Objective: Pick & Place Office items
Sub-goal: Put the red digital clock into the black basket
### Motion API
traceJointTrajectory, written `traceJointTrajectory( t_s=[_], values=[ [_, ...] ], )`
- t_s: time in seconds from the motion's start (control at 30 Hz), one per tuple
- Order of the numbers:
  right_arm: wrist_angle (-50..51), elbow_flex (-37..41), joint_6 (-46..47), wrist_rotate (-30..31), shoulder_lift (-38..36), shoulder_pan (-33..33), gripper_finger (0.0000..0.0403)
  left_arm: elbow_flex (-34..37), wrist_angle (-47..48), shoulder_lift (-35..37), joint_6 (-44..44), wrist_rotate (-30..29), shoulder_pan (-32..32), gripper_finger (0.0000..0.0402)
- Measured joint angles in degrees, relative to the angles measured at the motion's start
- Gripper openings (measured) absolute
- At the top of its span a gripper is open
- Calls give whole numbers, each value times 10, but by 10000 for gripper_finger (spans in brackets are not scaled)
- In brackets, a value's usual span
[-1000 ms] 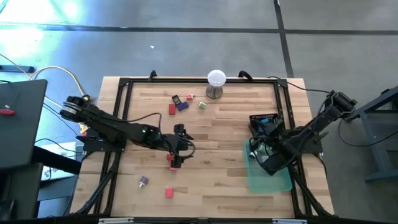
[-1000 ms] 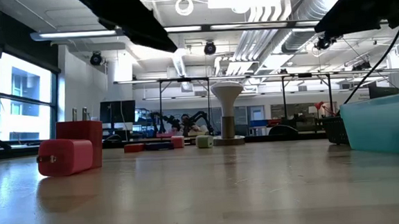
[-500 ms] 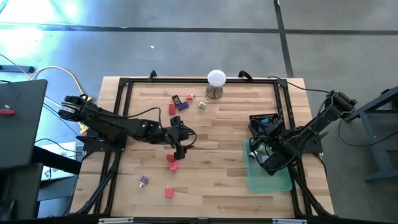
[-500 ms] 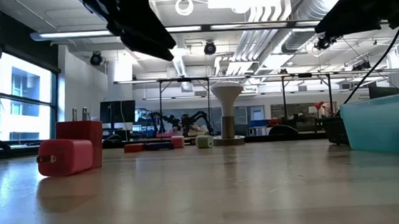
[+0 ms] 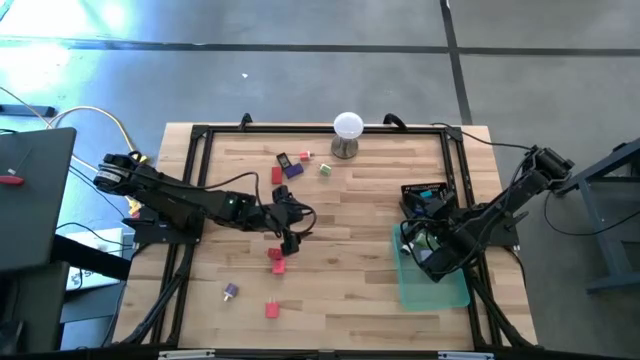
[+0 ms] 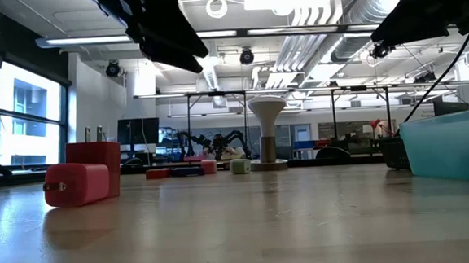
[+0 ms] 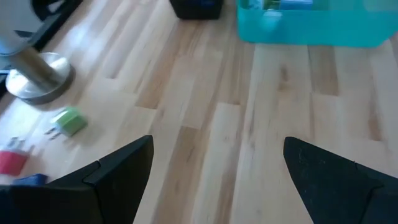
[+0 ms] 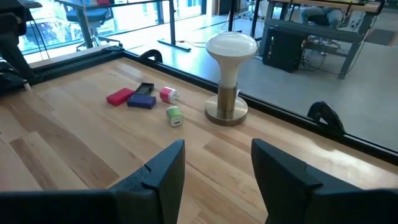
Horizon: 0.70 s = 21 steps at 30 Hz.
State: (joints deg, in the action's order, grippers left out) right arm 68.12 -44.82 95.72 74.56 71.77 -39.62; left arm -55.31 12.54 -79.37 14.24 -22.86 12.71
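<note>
- Since a second ago: left gripper [image 5: 286, 238] drawn back off the red piece [image 5: 277, 262] and closer to the white ball [image 5: 347, 125], though well apart from it.
- Fingers spread wide; only bare boards between them in the left wrist view.
- Red piece left lying on the table [image 5: 350, 210], just beyond the fingertips on the side away from the ball.
- Judged meaning: no pick made here. That piece counts as unplaced and needs a fresh approach.
- No change at the right gripper [image 5: 432, 258]: hanging over the green tray [image 5: 440, 290], far from the ball on the right arm's side. Fingers partly apart, nothing seen between them in the right wrist view.
- Tray: bare end farthest from the ball shows no piece. Near end hidden under the right gripper, and only blurred pale shapes show in the left wrist view, so contents cannot be told.
- Black box [image 5: 424, 193] between the tray and the ball, something blue inside, otherwise unclear.
- Loose near the ball, on the left arm's side: red block [image 5: 277, 176], purple block [image 5: 293, 170], black piece [image 5: 284, 159], pink piece [image 5: 306, 154], pale green piece [image 5: 325, 169].
- Farthest from the ball: small purple piece [image 5: 231, 291] and another red one [image 5: 271, 310].
- Most of the job looks undone.
</note>
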Motion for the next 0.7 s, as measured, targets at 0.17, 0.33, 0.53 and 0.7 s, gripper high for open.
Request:
traceJointTrajectory(
  t_s=[0.17,0.33,0.53,0.7],
  values=[
    [-2,0,0,0,0,0,172,0,17,0,3,-28,0,351],
    [-3,0,0,0,0,0,172,0,17,0,9,-30,0,382],
    [-8,0,0,-2,0,0,172,0,21,0,27,-30,-3,389],
    [-9,0,0,-15,0,0,172,0,88,0,24,-28,-29,385]
  ],
)
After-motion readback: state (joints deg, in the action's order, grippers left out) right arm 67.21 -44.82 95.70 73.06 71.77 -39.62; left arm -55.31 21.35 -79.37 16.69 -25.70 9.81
